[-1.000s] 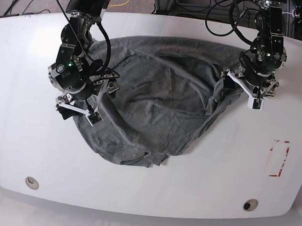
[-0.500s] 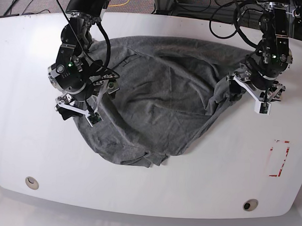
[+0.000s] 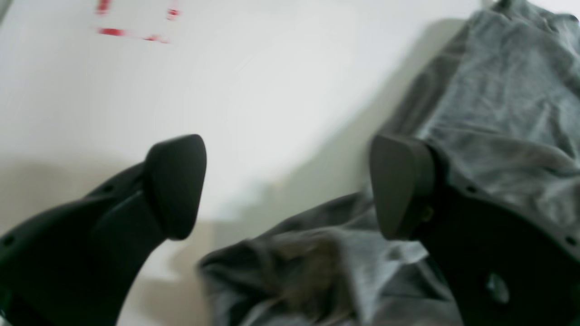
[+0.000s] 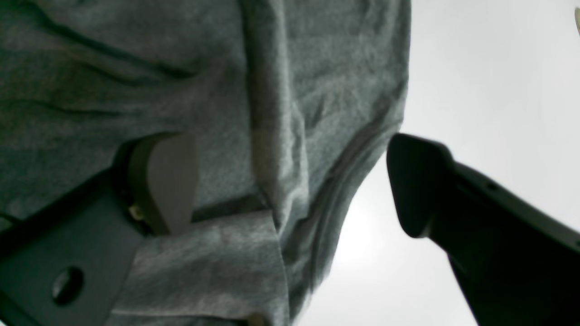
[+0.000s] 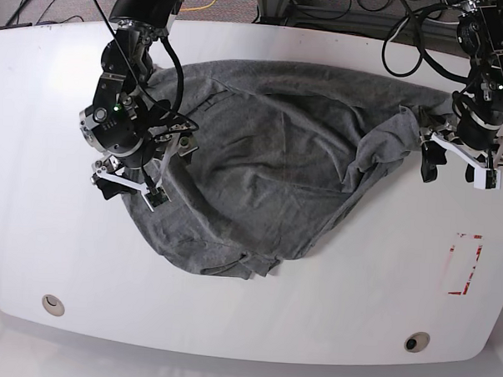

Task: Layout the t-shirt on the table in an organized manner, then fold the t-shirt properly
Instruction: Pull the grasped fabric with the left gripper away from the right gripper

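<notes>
While the near edge of the table [image 5: 228,342] lies bare apart from two round cable holes, one at the near left [image 5: 53,303] and one at the near right [image 5: 416,341], the t-shirt [image 5: 269,172] sits further back as a rumpled grey heap across the middle. Its lowest bunched fold lies closest to the front, well short of the rim, with a wide band of white on all near sides. A red tape rectangle [image 5: 465,265] marks the surface near the right edge of the base view, apart from the cloth.

Further in, the right gripper [image 5: 133,186] hangs over the shirt's left border in the base view; its jaws stand wide apart, one finger [image 4: 165,181] over the fabric and the other over bare table, straddling the hem and clamping nothing. Across the table, the left gripper [image 5: 457,168] is likewise spread wide with nothing between its fingers [image 3: 174,185]; it sits just beside the shirt's sleeve end, one finger over white surface, the other over cloth.

Beyond both arms the shirt's upper edge runs close to the far rim, where black cables [image 5: 408,37] loop behind the table.
</notes>
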